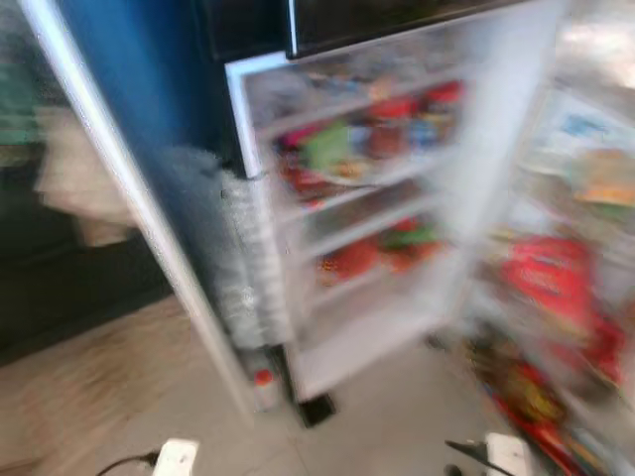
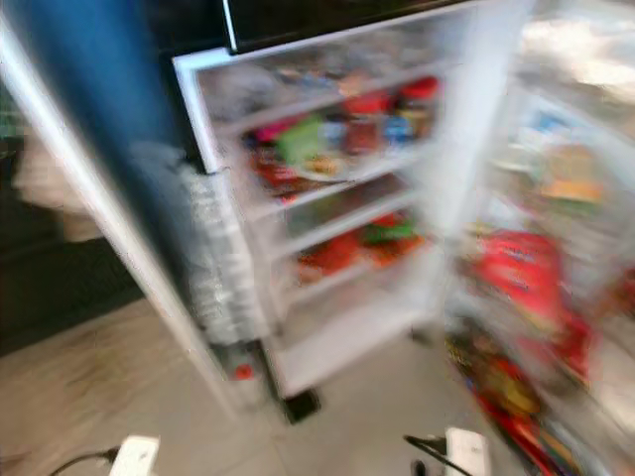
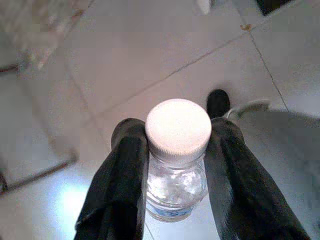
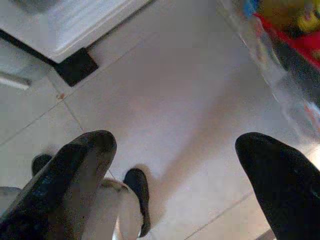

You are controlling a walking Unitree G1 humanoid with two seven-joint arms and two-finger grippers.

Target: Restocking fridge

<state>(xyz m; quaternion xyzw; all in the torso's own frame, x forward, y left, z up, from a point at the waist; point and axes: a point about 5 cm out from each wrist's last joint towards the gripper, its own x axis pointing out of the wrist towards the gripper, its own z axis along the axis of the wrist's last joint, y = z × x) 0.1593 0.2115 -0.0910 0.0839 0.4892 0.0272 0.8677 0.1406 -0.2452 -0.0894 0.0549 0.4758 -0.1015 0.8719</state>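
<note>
A home kitchen: open stocked fridge [image 1: 357, 218] on tiled floor [image 1: 397, 416].

Two long black fingers [image 3: 122, 190] on the left gripper [image 3: 177, 185], matte, rounded at the tips. Same blunt black fingers [image 4: 75, 175] on the right gripper [image 4: 180, 175], faintly scuffed grey. Below the right gripper, a pale leg [image 4: 112, 210] ending in a black foot [image 4: 137, 197].

The fridge [image 1: 377, 208] stands ahead of me, its shelves [image 1: 357, 183] stacked one above another and holding packages. Its open door [image 1: 571, 278] lies to the right with more goods in it. In my left gripper [image 3: 175, 150] a bottle [image 3: 177, 165] sits between the fingers, above the floor [image 3: 150, 55].
</note>
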